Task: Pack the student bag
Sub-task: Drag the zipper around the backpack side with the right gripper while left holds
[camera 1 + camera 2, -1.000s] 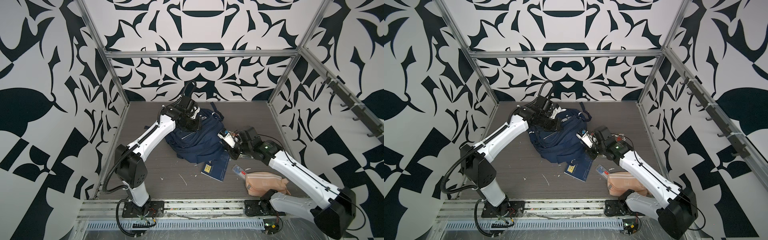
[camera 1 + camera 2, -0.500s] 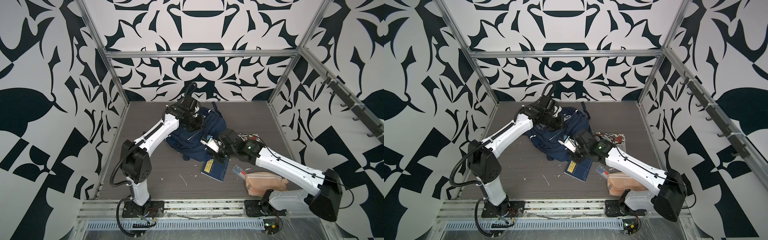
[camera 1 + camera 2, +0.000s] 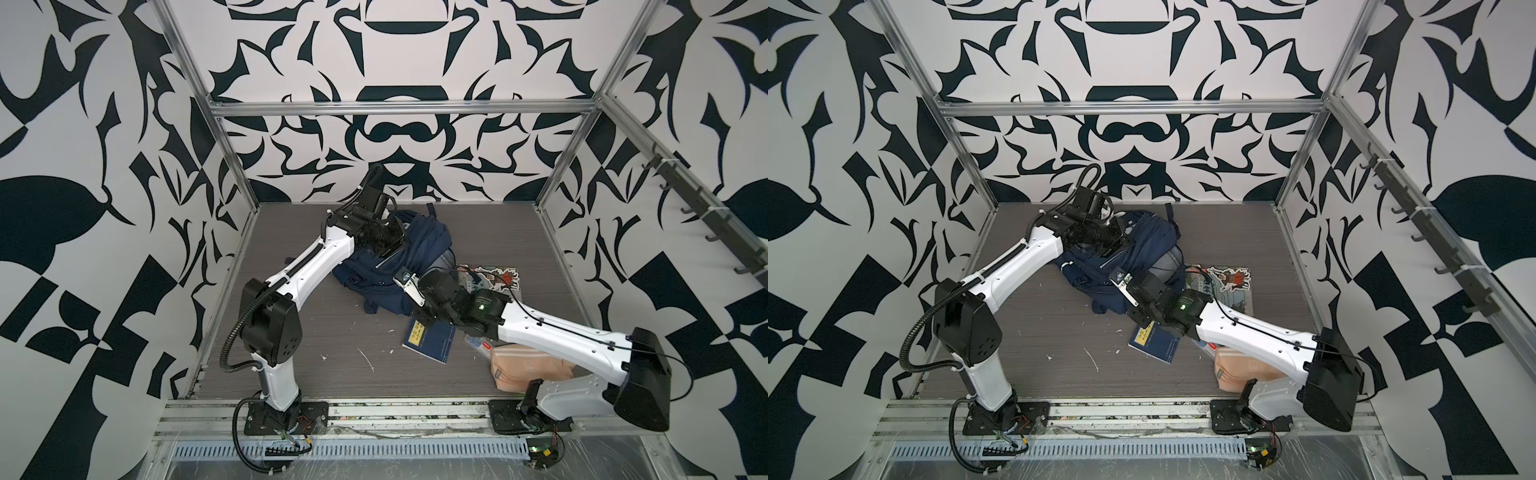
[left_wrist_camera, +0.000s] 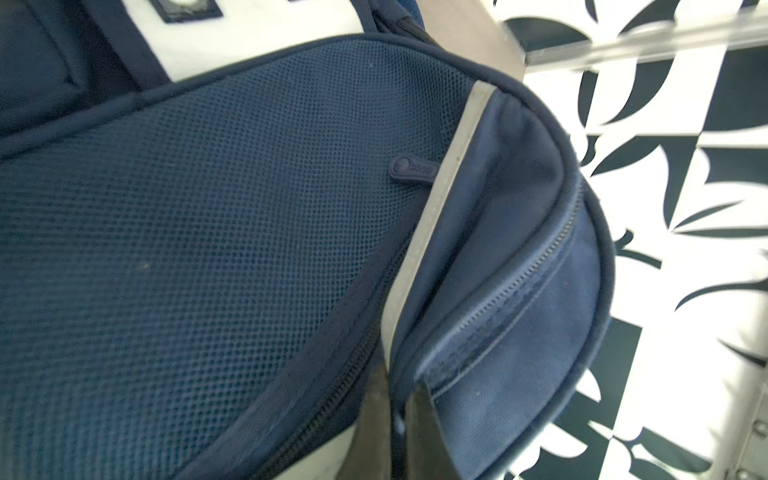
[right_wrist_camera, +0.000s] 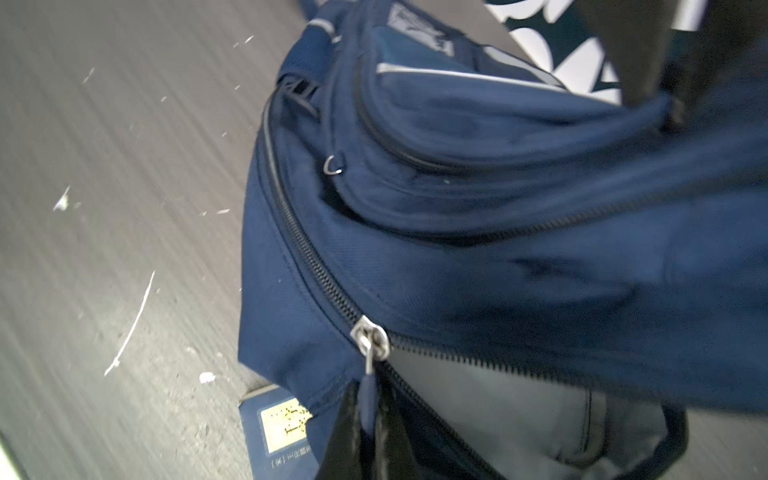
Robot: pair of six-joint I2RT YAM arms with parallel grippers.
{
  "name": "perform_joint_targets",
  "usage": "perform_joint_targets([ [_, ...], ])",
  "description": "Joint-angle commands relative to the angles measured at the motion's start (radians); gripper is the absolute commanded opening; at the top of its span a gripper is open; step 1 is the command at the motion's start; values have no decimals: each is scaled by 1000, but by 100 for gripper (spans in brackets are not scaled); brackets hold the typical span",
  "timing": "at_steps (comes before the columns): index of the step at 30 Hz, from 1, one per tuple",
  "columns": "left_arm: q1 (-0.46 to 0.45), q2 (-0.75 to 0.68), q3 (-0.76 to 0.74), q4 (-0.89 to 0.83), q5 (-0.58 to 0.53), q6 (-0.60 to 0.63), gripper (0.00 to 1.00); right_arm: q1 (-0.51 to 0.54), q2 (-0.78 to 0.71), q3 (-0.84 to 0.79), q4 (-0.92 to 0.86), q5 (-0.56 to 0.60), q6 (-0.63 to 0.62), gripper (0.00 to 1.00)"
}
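- student bag [image 3: 422, 239]: slumped navy canvas, dimpled mesh panel [image 4: 208, 228], shiny grey stripe [image 4: 436, 199], toothy zips; sits toward the back of the wood-grain tabletop [image 3: 332, 332]
- left gripper [image 4: 395, 419] pinched tight on its fabric by the stripe
- right gripper [image 5: 368, 436] clamped on the zip pull [image 5: 368, 399], compartment gaping beside it

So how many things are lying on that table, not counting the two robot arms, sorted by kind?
Navy student bag: 1
Books: 2, a blue booklet and an illustrated book
Peach pouch: 1
Small flat item, partly hidden under an arm: 1
Total: 5
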Motion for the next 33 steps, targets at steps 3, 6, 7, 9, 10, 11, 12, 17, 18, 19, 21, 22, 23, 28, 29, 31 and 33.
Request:
perform_joint_targets([
  [3, 5, -71, 90, 85, -92, -143, 0, 27, -61, -3, 36, -23, 160, 0],
  [6, -2, -45, 149, 45, -127, -134, 0, 51, -31, 40, -50, -28, 151, 0],
  [7, -5, -39, 154, 46, -133, -136, 0, 60, -17, 57, -84, -21, 137, 0],
  [9, -11, -27, 153, 54, -143, -152, 0, 63, 7, 84, -136, -20, 121, 0],
  [10, -14, -19, 146, 63, -142, -164, 0, 65, 16, 96, -152, -24, 110, 0],
  [11, -14, -14, 137, 79, -135, -176, 0, 64, 24, 105, -158, -35, 99, 0],
  [12, -16, -9, 125, 93, -129, -193, 0, 65, 31, 112, -158, -50, 89, 0],
  [17, -23, 1, 70, 181, -123, -240, 0, 69, 65, 110, -39, -294, 49, 0],
  [18, -24, 3, 66, 182, -123, -241, 0, 78, 76, 110, -18, -323, 38, 0],
  [19, -25, 3, 63, 184, -122, -242, 0, 85, 96, 120, -15, -347, 31, 0],
  [21, -26, 0, 52, 187, -128, -244, 0, 84, 139, 156, -41, -392, 24, 0],
  [22, -27, -3, 46, 189, -132, -245, 0, 85, 162, 178, -63, -409, 22, 0],
  [23, -27, -6, 39, 193, -131, -246, 0, 85, 176, 192, -72, -419, 24, 0],
  [28, -29, -33, -58, 280, -126, -297, 0, 84, 162, 170, 100, -453, 145, 0],
  [29, -29, -37, -79, 298, -125, -312, 0, 84, 157, 155, 150, -459, 178, 0],
  [31, -29, -40, -95, 312, -124, -323, 0, 84, 162, 138, 223, -461, 248, 0],
  [33, -29, -45, -97, 314, -124, -322, 0, 83, 169, 139, 231, -459, 276, 0],
])
